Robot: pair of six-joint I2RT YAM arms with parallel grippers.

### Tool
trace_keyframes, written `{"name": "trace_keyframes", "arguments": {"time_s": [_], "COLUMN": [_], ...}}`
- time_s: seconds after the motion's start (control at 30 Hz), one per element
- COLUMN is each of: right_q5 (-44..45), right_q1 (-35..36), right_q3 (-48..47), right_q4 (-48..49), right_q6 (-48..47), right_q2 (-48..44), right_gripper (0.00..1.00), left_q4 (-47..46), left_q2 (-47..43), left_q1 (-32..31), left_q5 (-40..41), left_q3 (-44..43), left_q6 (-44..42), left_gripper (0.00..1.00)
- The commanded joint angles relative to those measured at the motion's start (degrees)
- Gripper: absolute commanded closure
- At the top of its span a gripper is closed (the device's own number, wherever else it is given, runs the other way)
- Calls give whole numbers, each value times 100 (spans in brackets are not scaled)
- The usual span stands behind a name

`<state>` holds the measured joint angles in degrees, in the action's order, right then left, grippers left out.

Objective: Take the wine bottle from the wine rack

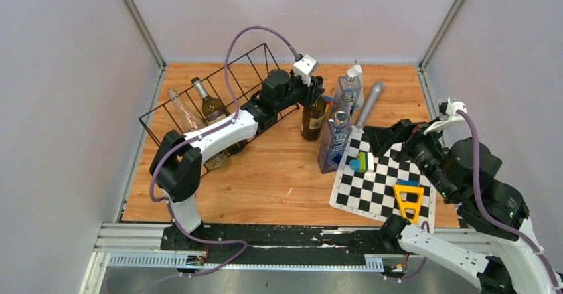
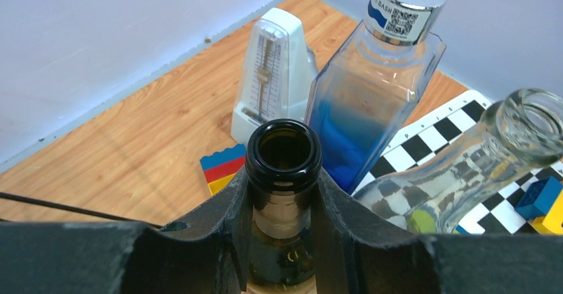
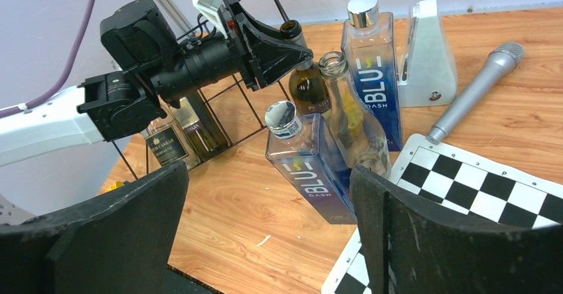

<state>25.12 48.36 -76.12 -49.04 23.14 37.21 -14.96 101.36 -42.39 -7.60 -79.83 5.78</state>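
Left gripper (image 2: pixel 284 204): jaws pinched the wine bottle (image 2: pixel 283 174) at the neck, just under the lip. My worry was that the blue bottle (image 2: pixel 372 101) and clear bottle (image 2: pixel 458 174) crowded its right side, so a sideways swing could topple them. The wine bottle stood upright between the jaws, off the wine rack (image 1: pixel 211 98), near the table's (image 1: pixel 265 174) middle. Right gripper (image 3: pixel 269 208) was spread and held nothing.

Your left arm (image 1: pixel 219 131) stretches far forward, and the left gripper (image 1: pixel 317 93) squeezes the neck of the wine bottle (image 1: pixel 313 120). Your right arm (image 1: pixel 478 174) is held high, with the right gripper (image 1: pixel 380 137) wide open.
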Motion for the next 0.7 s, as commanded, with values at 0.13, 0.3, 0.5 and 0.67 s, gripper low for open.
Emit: {"name": "trace_keyframes", "arguments": {"time_s": [0.13, 0.3, 0.5, 0.67], "right_q5": [-102, -120, -125, -175], "right_q1": [27, 25, 27, 25], "right_q3": [-107, -88, -35, -32], "right_q4": [-27, -26, -20, -27], "right_q6": [174, 191, 191, 191], "right_q2": [-48, -23, -86, -86], "right_gripper": [8, 8, 8, 8], "left_q4": [-677, -781, -984, -942], "left_q2": [294, 354, 349, 334], "left_q1": [-69, -155, -201, -226], "left_q5": [-111, -187, -340, -318], "left_q3": [-456, -436, -342, -399], "left_q6": [297, 380, 600, 619], "left_gripper": [100, 100, 100, 100]}}
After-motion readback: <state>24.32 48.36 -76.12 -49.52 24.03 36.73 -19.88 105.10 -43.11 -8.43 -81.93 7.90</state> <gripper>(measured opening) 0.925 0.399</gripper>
